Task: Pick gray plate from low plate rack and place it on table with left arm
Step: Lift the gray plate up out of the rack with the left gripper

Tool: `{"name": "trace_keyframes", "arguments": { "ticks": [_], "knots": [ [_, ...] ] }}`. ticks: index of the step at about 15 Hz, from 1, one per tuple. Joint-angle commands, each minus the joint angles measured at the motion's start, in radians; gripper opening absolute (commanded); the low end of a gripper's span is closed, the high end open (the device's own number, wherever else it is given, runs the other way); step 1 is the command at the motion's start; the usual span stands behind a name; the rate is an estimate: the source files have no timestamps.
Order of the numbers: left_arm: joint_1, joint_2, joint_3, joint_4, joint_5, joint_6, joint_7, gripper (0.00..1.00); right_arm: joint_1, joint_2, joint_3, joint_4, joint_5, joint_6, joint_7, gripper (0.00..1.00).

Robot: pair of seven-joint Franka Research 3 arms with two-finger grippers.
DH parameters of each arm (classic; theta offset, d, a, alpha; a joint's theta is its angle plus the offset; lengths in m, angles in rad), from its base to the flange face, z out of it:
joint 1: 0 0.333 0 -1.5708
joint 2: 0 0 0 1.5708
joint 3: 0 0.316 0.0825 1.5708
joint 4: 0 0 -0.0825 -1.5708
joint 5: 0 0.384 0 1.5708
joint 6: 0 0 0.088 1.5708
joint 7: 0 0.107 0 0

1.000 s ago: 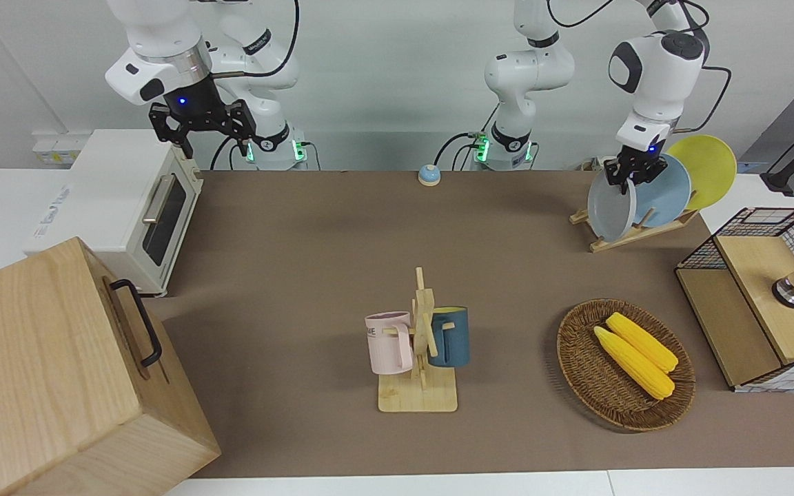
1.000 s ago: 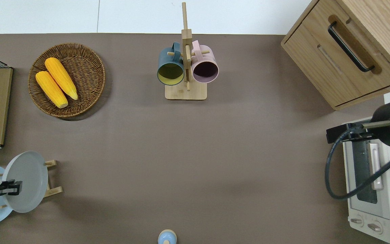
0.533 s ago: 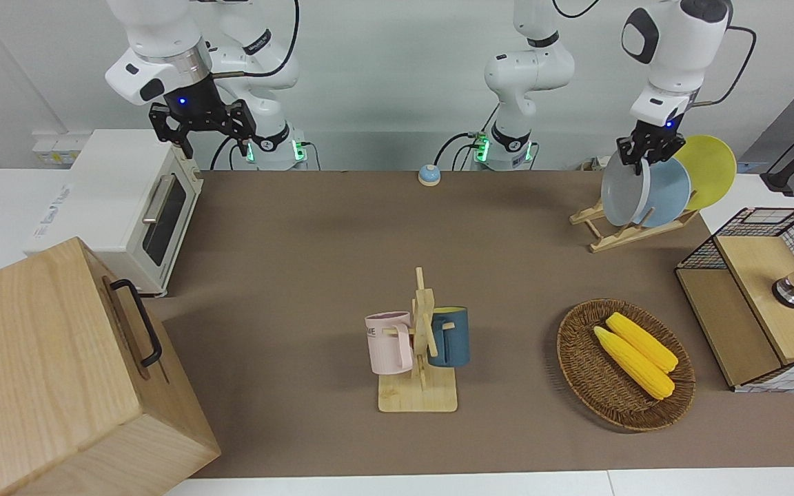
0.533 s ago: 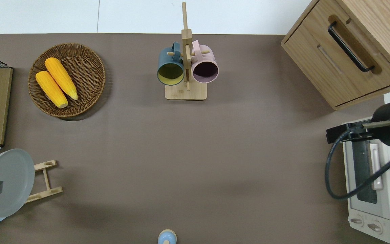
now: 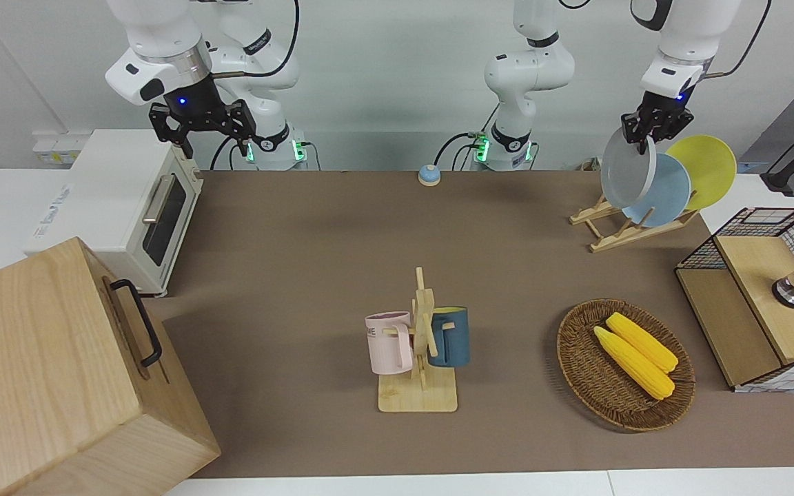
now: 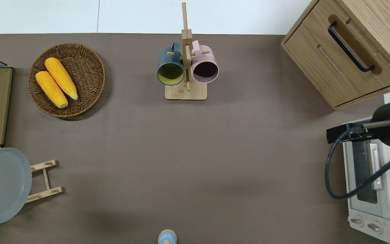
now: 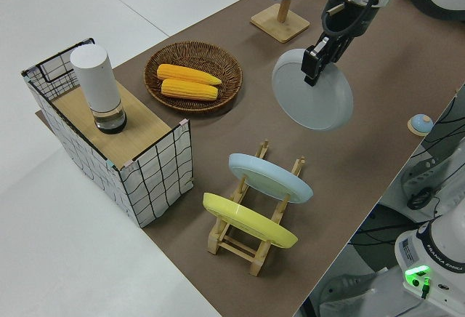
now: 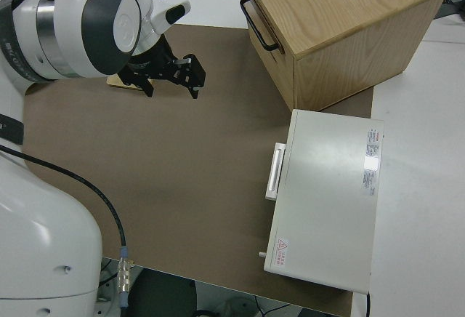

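Note:
The gray plate hangs tilted in the air, clear of the low wooden plate rack, with my left gripper shut on its upper rim. From overhead the gray plate covers most of the rack, at the left arm's end of the brown table. The left side view shows the left gripper clamped on the gray plate above bare tabletop. My right gripper is parked and open.
A sky-blue plate and a yellow plate stay in the rack. A wicker basket with two corn cobs, a mug stand, a wire basket, a toaster oven, a wooden cabinet and a small blue bell stand around.
The left gripper has risen with the gray plate, lifting it out of the rack slot. The right arm has not moved.

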Motion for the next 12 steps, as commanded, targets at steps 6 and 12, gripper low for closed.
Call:
{"name": "trace_keyframes", "arguments": {
  "ticks": [6, 12],
  "knots": [
    [-0.001, 0.0, -0.015, 0.053, -0.247, -0.13, -0.144, 0.0, -0.007, -0.002, 0.005, 0.006, 0.006, -0.014, 0.0, 0.99],
    [-0.001, 0.006, -0.012, 0.035, -0.423, -0.161, -0.153, 0.0, -0.007, -0.002, 0.007, 0.006, 0.006, -0.014, -0.001, 0.987]
  ]
}}
